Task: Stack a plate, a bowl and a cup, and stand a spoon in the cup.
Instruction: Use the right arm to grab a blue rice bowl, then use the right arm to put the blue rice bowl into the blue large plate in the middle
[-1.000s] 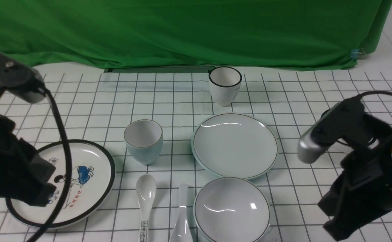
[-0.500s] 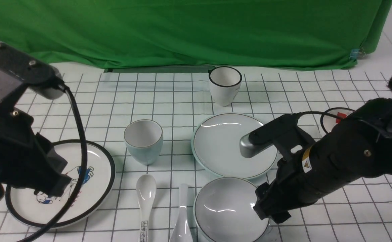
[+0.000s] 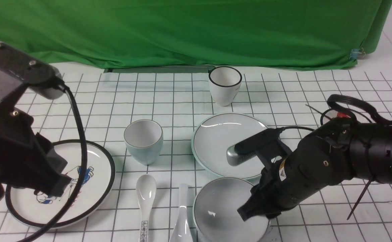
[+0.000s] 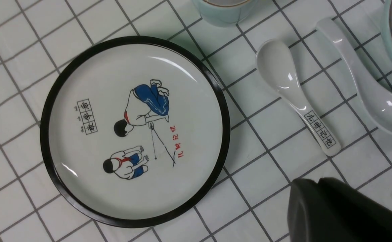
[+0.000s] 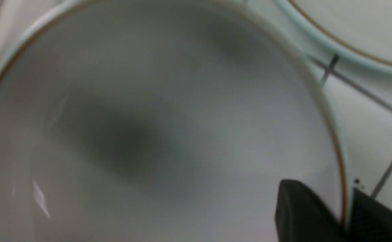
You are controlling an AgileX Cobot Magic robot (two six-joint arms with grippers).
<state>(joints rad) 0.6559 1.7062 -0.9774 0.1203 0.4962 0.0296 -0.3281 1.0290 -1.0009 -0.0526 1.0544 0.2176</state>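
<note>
1. Pale blue-white bowl (image 3: 221, 210) sits at the table's near edge, just in front of the plate (image 3: 229, 141).
2. Right gripper (image 5: 347, 215) straddles the bowl rim, one finger inside and one outside, closing on the wall. We judge that's for the lift onto the plate.
3. Left gripper (image 4: 320, 201) is closed and empty, beside the cartoon plate (image 4: 135, 131).

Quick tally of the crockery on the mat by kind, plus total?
Plates: 2 (plain plate, cartoon plate)
Bowls: 1 (plain bowl)
Cups: 2 (pale blue cup, black-rimmed cup)
Spoons: 2 (plain spoon, lettered spoon)
Kind unclear: 1 (black-rimmed piece, mostly hidden behind the right arm)
Total: 8
</note>
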